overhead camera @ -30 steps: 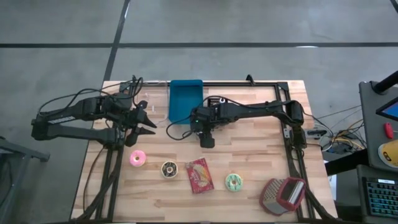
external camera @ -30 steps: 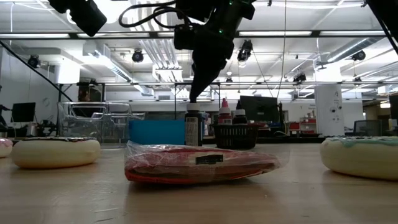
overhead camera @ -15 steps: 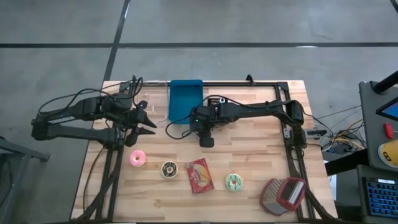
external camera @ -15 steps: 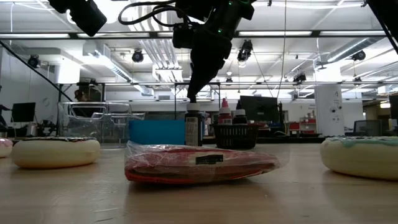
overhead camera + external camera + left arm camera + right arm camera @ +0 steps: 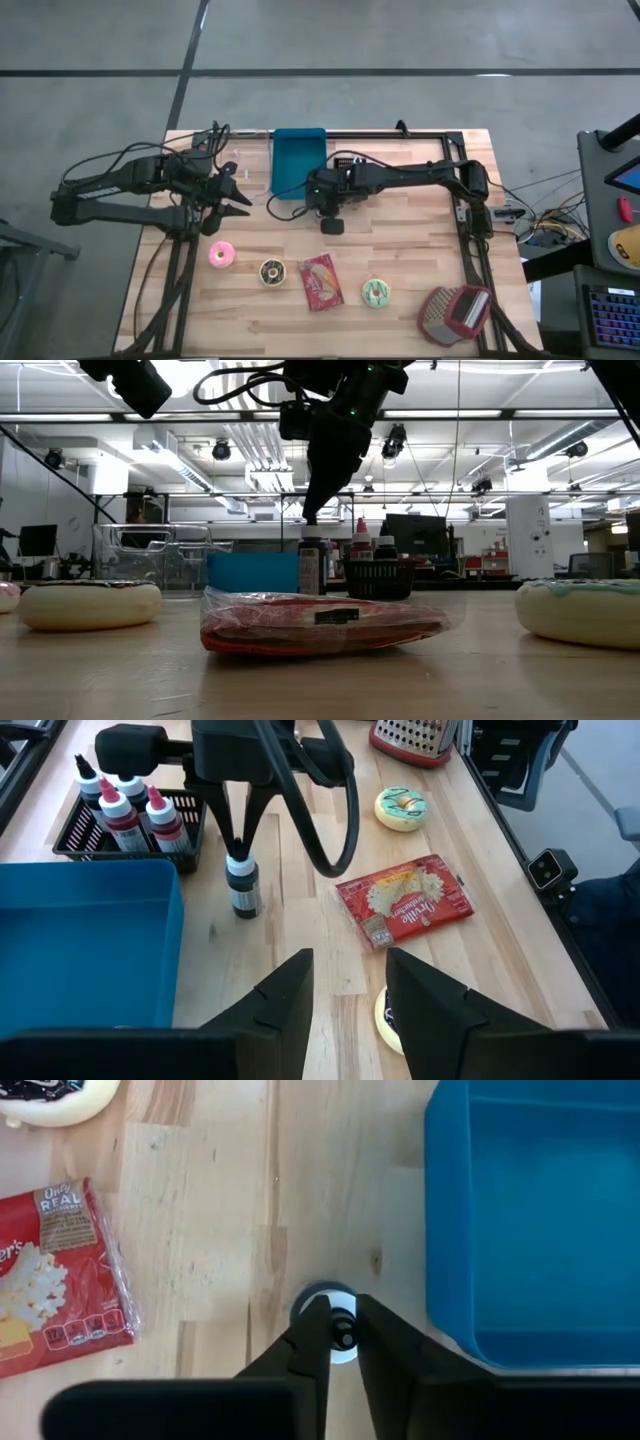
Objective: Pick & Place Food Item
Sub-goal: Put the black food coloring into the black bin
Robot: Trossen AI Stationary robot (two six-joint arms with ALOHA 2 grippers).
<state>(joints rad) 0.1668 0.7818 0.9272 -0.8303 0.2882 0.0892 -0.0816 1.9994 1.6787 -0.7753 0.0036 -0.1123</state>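
A small dark bottle (image 5: 243,892) with a white cap stands upright on its base on the wooden table, just in front of the blue bin (image 5: 298,160). My right gripper (image 5: 341,1327) comes down on the bottle's top and is shut on it; the low view shows the bottle (image 5: 311,566) under the fingers. A red popcorn bag (image 5: 321,282) lies flat nearer the front edge. My left gripper (image 5: 350,990) hangs open above the table's left side, with nothing between its fingers. My right gripper pinches the bottle's narrow tip (image 5: 345,1329), above the white cap, between its two fingers (image 5: 313,1338). The fingers come from above, slanting down from the table's right side. The bottle stays upright with its base on the table.
A pink donut (image 5: 221,255), a chocolate donut (image 5: 271,271) and a green donut (image 5: 376,292) lie in a row with the popcorn bag. A red grater (image 5: 455,312) sits at the front right. A black basket of bottles (image 5: 130,815) stands beside the bin.
My right gripper has shut its fingers onto the bottle's top while staying in place. The bottle has not moved.
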